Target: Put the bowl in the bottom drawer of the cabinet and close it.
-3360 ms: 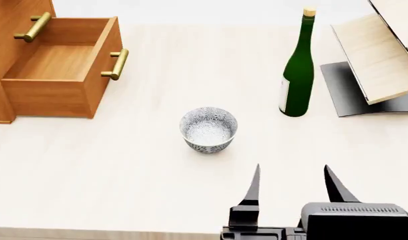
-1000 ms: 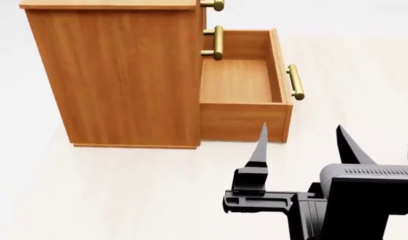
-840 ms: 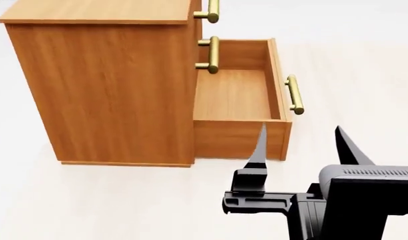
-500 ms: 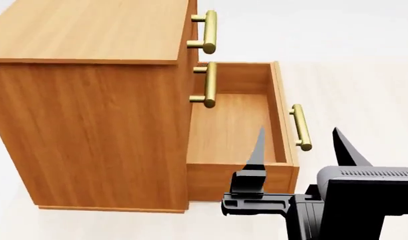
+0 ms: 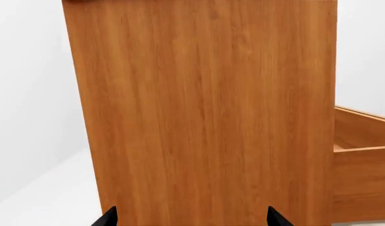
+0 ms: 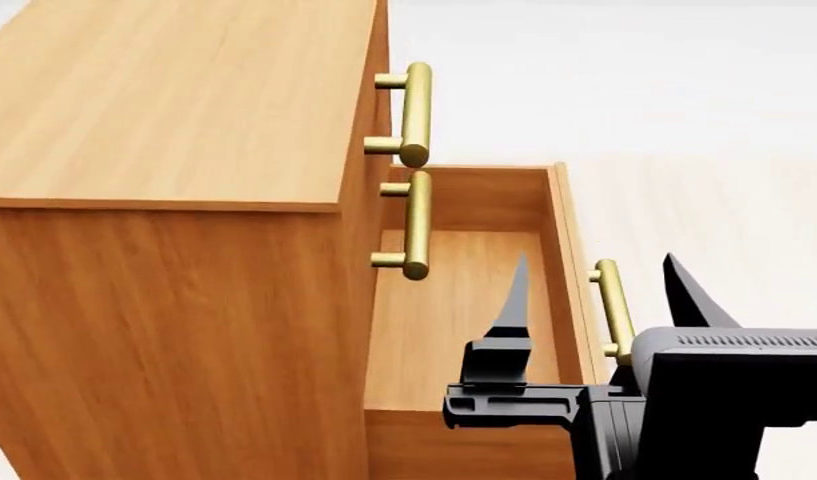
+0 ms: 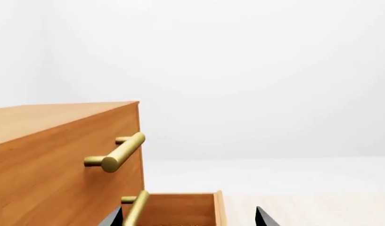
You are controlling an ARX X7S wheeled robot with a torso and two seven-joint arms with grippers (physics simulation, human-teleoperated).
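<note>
The bowl is out of view. The honey-brown cabinet (image 6: 181, 110) fills the left of the head view. Its bottom drawer (image 6: 462, 310) is pulled out, with a bare wooden floor and a brass handle (image 6: 612, 312) on its front. My right gripper (image 6: 595, 268) hangs open and empty over the drawer's near right corner. In the right wrist view the right gripper (image 7: 189, 217) frames the drawer (image 7: 179, 209). My left gripper (image 5: 191, 217) is open and empty, facing the cabinet's side panel (image 5: 205, 108), with the drawer's side (image 5: 362, 155) beyond it.
The two upper drawers are shut; their brass handles (image 6: 415, 112) (image 6: 415, 225) stick out over the open drawer. Pale tabletop (image 6: 728, 200) stretches to the right of the drawer.
The head view has swung left and closed in on the cabinet, which now looms larger and is seen from above. The bowl, bottle and rack left the view. The right gripper stays open.
</note>
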